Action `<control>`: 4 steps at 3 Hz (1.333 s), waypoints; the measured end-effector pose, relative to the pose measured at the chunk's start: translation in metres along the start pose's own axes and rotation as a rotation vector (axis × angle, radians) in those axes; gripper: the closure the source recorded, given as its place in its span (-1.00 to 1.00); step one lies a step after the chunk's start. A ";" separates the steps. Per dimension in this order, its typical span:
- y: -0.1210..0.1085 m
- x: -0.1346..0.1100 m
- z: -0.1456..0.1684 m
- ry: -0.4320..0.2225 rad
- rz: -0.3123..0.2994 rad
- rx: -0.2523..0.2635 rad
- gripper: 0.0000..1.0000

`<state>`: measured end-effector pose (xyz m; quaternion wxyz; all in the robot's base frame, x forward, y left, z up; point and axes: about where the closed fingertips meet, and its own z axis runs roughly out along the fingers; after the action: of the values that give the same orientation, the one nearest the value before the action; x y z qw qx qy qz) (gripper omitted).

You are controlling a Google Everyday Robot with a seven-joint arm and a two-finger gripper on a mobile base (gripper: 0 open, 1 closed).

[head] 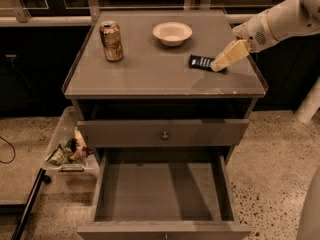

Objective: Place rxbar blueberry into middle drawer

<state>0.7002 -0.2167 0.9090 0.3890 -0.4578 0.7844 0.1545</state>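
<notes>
The rxbar blueberry (pixel 200 62), a small dark navy bar with pale lettering, lies flat on the right side of the grey cabinet top (pixel 150 74). My gripper (pixel 219 66) reaches in from the right on a white arm (pixel 282 20). Its tan tip points down-left and sits at the bar's right end, touching or just above it. The middle drawer (pixel 160 191) is pulled out wide open below, a shallow grey box with nothing in it.
A tan drink can (pixel 111 41) stands at the back left of the top and a white bowl (pixel 172 33) at the back middle. A shut drawer front with a small round knob (pixel 162 134) sits above the open drawer. A bin of wrappers (pixel 67 151) stands on the floor at left.
</notes>
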 end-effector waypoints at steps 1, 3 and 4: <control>-0.016 0.001 0.011 -0.002 -0.035 0.056 -1.00; -0.039 0.020 0.029 -0.050 -0.044 0.064 -1.00; -0.044 0.033 0.034 -0.087 0.027 0.017 -1.00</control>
<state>0.7443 -0.2395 0.8674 0.4244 -0.4367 0.7742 0.1729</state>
